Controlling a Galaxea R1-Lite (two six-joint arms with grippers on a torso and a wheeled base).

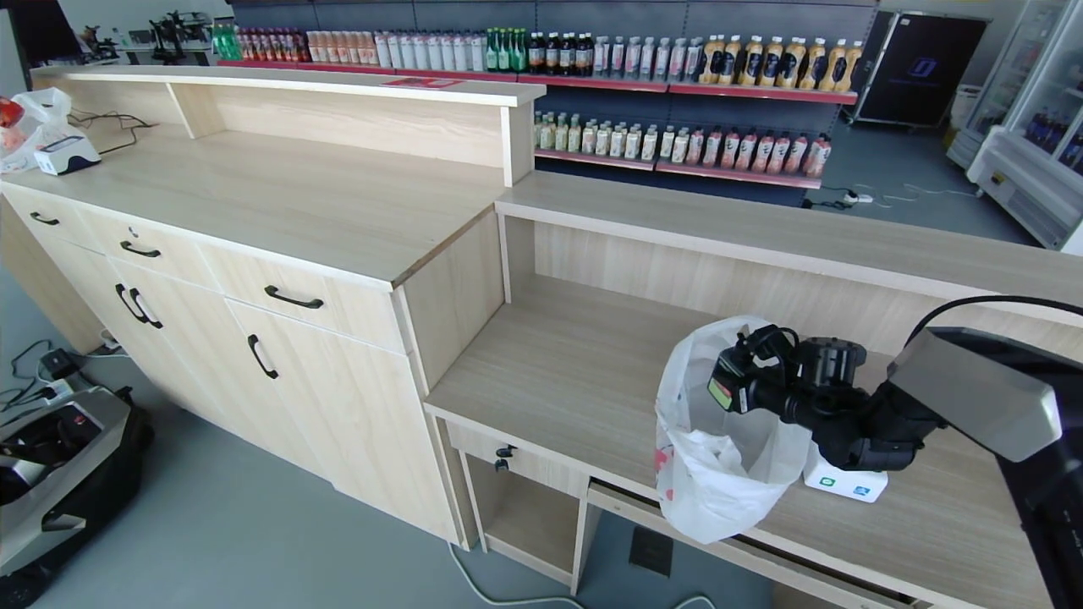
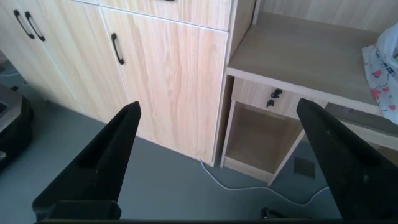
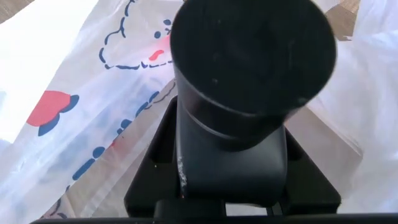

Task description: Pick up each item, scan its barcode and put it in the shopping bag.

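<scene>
Clamping a dark cylindrical item (image 3: pixel 249 74), the right gripper (image 1: pixel 734 382) is hovering over the shopping bag (image 1: pixel 711 491).
The bag is sitting on a pale wooden desk (image 1: pixel 558 372), with drink shelves (image 1: pixel 677 93) behind it; the left gripper (image 2: pixel 217 112) is hanging open, well apart from it.

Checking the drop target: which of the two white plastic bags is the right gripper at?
The bag on the lower desk, with the right gripper at its mouth; the other bag lies far off on the upper counter.

We see a white shopping bag (image 1: pixel 719 486) with red and blue drawings, a black item (image 3: pixel 249 74) and a worktop (image 1: pixel 567 372) of pale wood grain.
</scene>
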